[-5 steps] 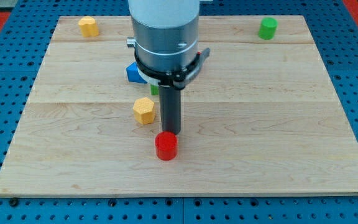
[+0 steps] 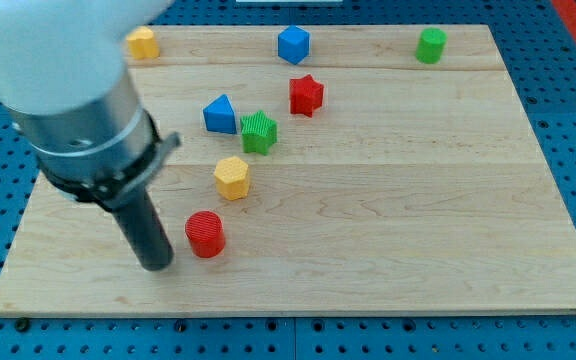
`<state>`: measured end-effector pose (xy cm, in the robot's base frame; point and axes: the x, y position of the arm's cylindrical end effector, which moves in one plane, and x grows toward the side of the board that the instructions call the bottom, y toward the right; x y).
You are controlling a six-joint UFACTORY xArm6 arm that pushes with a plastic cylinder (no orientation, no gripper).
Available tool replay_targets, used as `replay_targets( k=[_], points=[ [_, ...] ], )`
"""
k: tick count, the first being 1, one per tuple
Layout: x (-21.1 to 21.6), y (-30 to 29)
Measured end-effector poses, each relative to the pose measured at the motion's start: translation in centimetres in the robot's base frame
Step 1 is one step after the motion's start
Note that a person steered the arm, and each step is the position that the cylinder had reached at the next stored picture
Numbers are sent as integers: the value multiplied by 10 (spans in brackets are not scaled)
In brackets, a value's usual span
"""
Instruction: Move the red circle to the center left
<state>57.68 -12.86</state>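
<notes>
The red circle (image 2: 206,234) is a short red cylinder on the wooden board (image 2: 418,200), in its lower left part. My tip (image 2: 157,266) rests on the board just to the left of the red circle and slightly below it, a small gap apart. The arm's grey body covers the board's upper left.
A yellow hexagon (image 2: 232,177) lies just above the red circle. A green star (image 2: 259,132), a blue triangle (image 2: 219,114) and a red star (image 2: 306,95) cluster above it. A blue cube (image 2: 293,44), a yellow block (image 2: 143,42) and a green cylinder (image 2: 430,45) line the top edge.
The red circle has slid to the left. My tip has gone from just above the circle to its left side. The arm now uncovers the blue cube, red star and green star.
</notes>
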Motion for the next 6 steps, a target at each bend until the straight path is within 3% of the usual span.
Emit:
replay_targets(
  k=[1, 2, 4, 6],
  points=[
    [-2, 53],
    [-32, 70],
    [-57, -67],
    [-144, -102]
  ],
)
